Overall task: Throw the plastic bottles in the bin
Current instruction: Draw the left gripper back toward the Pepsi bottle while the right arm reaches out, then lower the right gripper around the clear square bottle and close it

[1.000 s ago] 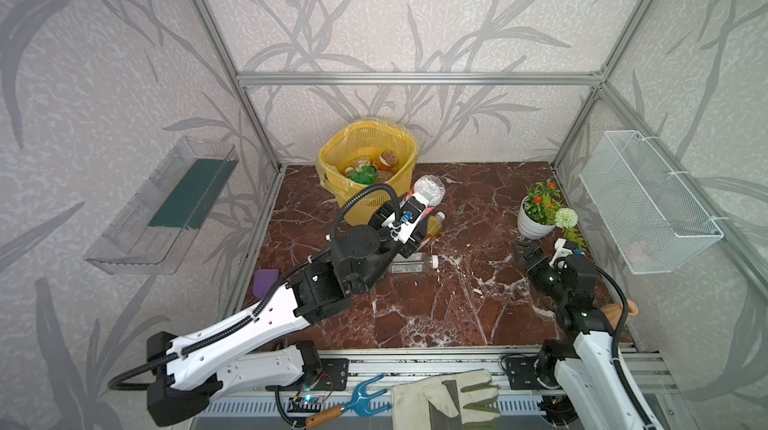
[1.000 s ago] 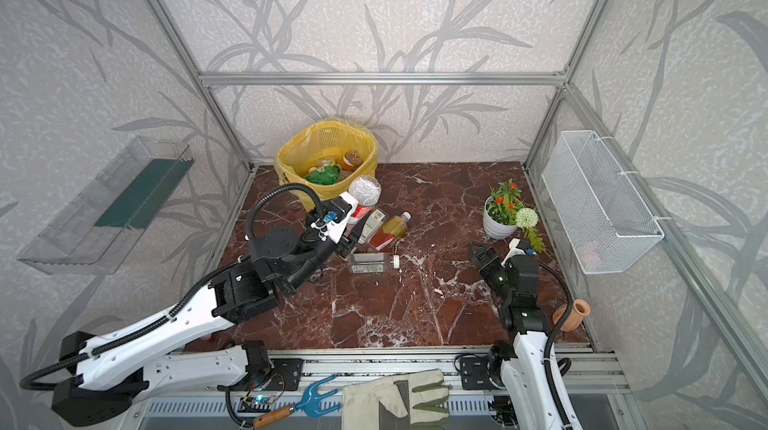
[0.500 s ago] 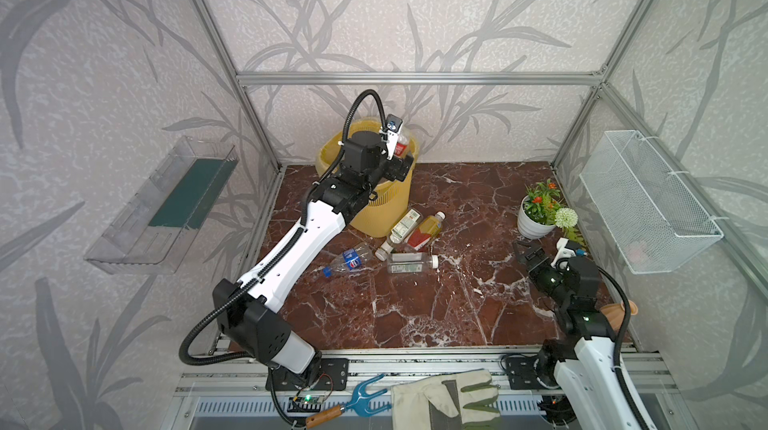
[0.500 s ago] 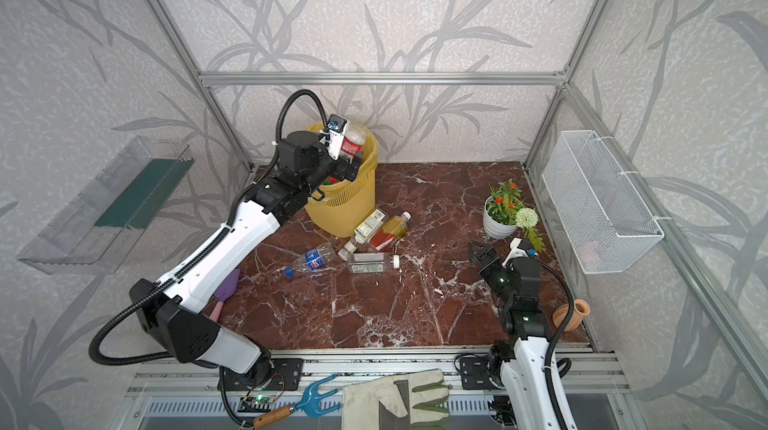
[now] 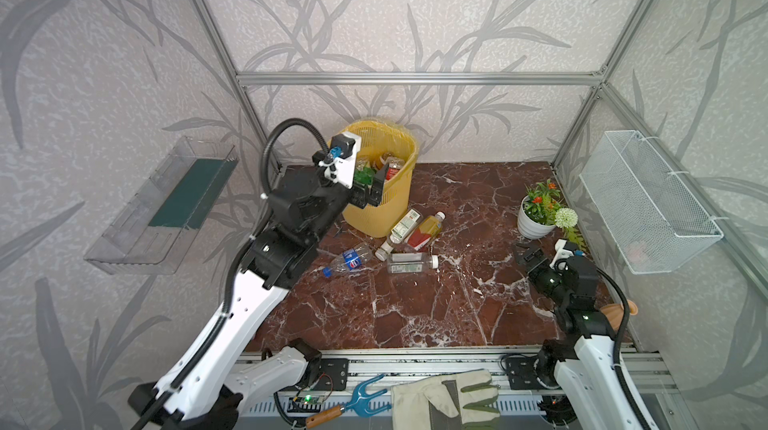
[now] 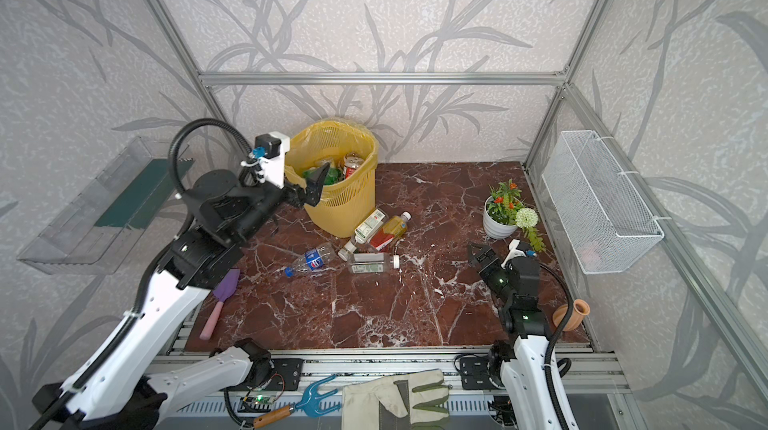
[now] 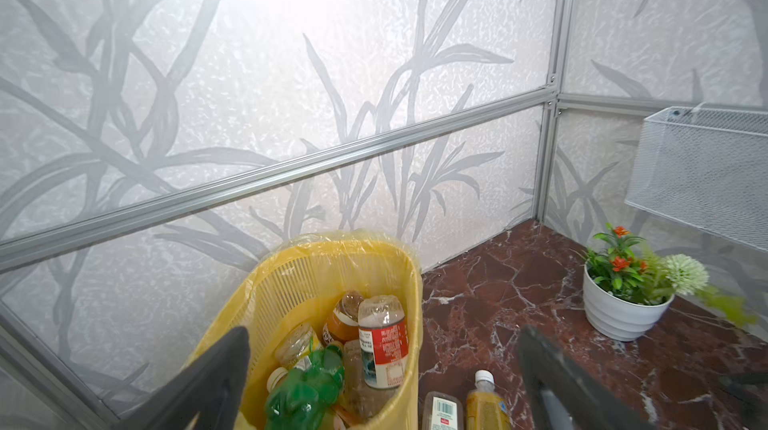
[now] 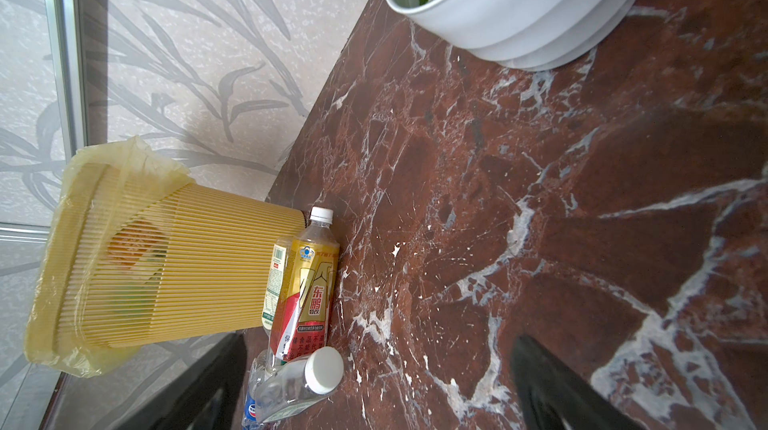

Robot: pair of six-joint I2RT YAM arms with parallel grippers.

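Observation:
The yellow bin (image 5: 384, 207) (image 6: 345, 207) stands at the back left and holds several plastic bottles, among them a red-label one (image 7: 382, 344) and a green one (image 7: 307, 386). My left gripper (image 5: 371, 187) (image 6: 309, 188) (image 7: 382, 336) hangs open and empty at the bin's near rim. On the floor in front of the bin lie a white-label bottle (image 5: 401, 228), an amber bottle (image 5: 426, 230) (image 8: 309, 282), a clear white-capped bottle (image 5: 411, 262) (image 8: 299, 382) and a crushed blue-label bottle (image 5: 347, 260). My right gripper (image 5: 528, 252) (image 8: 380, 342) is open, low at the right, pointing toward them.
A white pot of flowers (image 5: 536, 222) stands at the right, under a wire basket (image 5: 648, 207) on the wall. A clear tray (image 5: 166, 207) hangs on the left wall. A purple trowel (image 6: 220, 299) lies front left and a clay pot (image 6: 573, 313) front right.
My left gripper rose from the floor bottles with a bottle, swung over the bin and opened; the bottle now lies in the bin. The right arm barely moved.

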